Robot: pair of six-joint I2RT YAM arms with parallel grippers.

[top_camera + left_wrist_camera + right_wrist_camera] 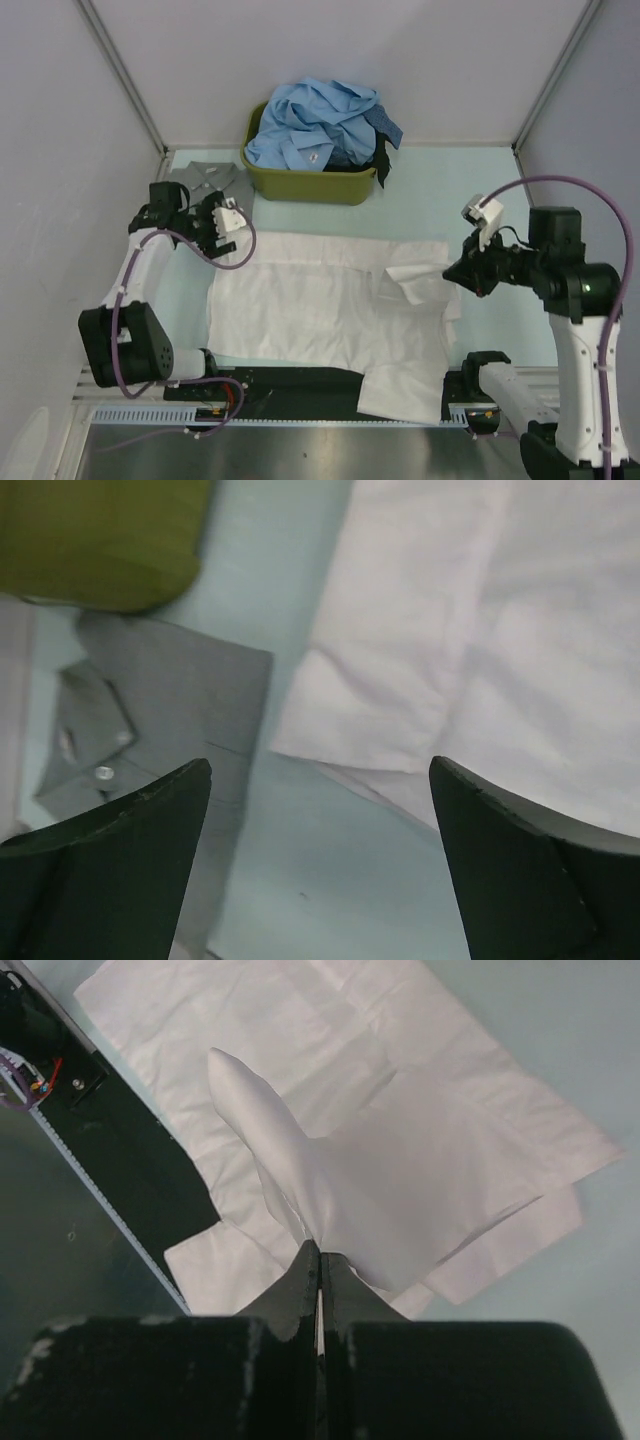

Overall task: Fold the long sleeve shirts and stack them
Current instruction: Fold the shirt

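a pale mint-green surface (480, 170) sits inside a booth of plain white walls (330, 50), with a dark strip along its near edge by the arm bases. the white shirt (310, 300) lies spread out in the middle of the surface between the two arms, mostly flat, and one part of it reaches over the dark strip at the front. its right side is folded over itself in loose layers.

the right fingers (290, 1305) are pressed together on a fold of the white shirt. in the right wrist view the cloth rises from the flat part in a smooth ridge up to their tips.

the left fingers (130, 860) stand wide apart with nothing between them. they hang above the bare strip of surface between the white shirt's far left corner and the grey shirt (212, 178), touching neither.

the grey shirt lies folded flat at the far left, with its collar and two buttons showing in the left wrist view. it is just beside the olive-green tub (300, 185).

the tub stands at the far edge, behind the white shirt. the light blue shirts (315, 120) are heaped in it above its rim, and a dark shirt (385, 140) hangs over its right side.
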